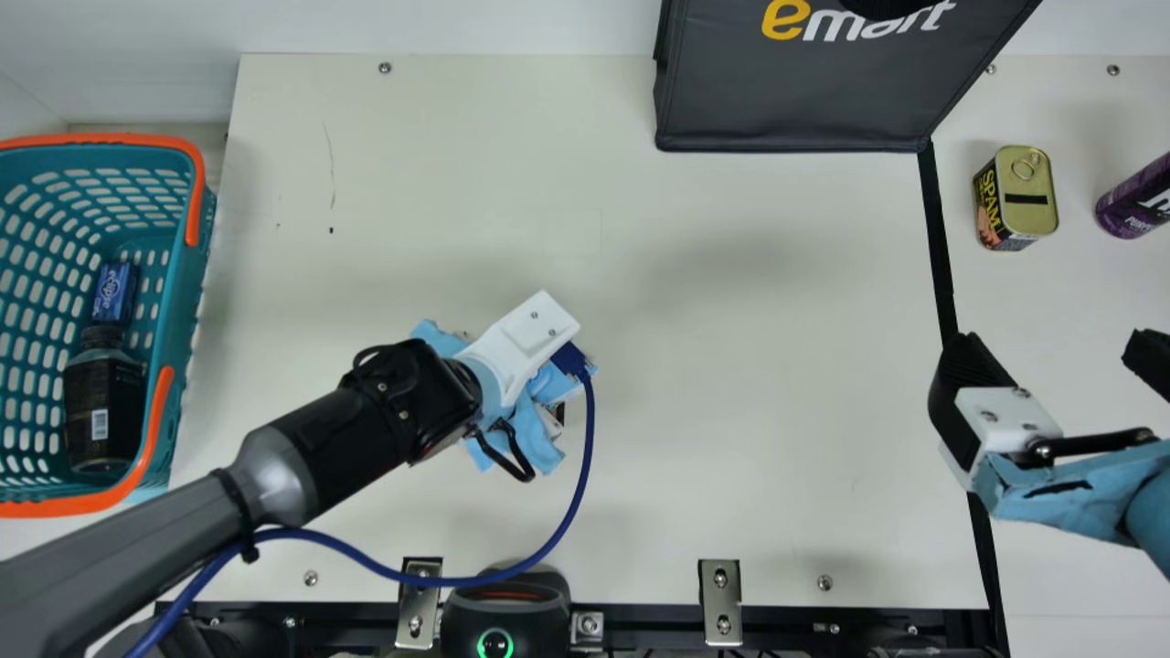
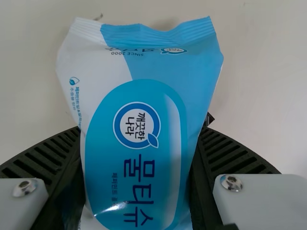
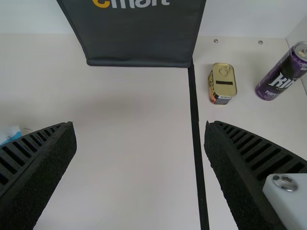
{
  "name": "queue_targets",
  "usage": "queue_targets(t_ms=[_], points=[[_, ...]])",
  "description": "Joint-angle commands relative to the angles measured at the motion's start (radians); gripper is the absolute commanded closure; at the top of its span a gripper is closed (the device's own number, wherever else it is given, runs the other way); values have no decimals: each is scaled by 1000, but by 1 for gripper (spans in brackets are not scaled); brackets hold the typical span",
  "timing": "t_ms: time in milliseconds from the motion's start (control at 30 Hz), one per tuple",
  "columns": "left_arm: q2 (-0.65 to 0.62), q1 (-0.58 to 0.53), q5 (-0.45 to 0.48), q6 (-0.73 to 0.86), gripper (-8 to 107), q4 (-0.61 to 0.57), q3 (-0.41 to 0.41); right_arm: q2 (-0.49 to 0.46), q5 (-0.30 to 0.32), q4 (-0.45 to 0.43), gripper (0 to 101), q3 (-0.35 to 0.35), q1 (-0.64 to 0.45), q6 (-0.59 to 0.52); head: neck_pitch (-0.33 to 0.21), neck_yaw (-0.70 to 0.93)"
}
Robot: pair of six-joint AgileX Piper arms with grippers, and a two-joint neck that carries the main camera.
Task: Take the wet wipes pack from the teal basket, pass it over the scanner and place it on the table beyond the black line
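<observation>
My left gripper (image 1: 535, 343) is over the left-middle of the table in the main view, its fingertips hidden beneath it; light blue shows around it. In the left wrist view, the white and blue wet wipes pack (image 2: 139, 153) is pinched between the two fingers of the left gripper (image 2: 142, 139), its printed face towards the camera. The scanner (image 1: 505, 608) stands at the table's near edge. At the right, my right gripper (image 1: 1060, 361) hangs over the black line (image 1: 939, 247) and the area beyond. The right wrist view has the right gripper (image 3: 140, 136) open, nothing between its fingers.
At the left, the teal basket (image 1: 187, 302) holds a dark bottle (image 1: 103, 402) and a small blue pack (image 1: 114, 291). A black bag (image 1: 795, 91) stands at the back. Beyond the line are a tin (image 1: 1015, 196) and a purple can (image 1: 1136, 199). A blue cable (image 1: 576, 498) loops from the left arm.
</observation>
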Motion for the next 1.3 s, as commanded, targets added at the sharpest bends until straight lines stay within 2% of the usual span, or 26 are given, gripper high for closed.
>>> queue_targets(t_ms=[0,333,767,1267], points=[[-14,-1,-7,-3,107,9,2,0,0,0,6,0,0,0,-29,-1],[-70,7,-68,-5,107,23,28,0,-1,0,6,0,0,0,-29,-1],[-61,24,-162,16,107,-26,61,0,-1,0,6,0,0,0,-29,-1],[-41,33,-170,46,107,-73,49,0,0,0,6,0,0,0,-29,-1]])
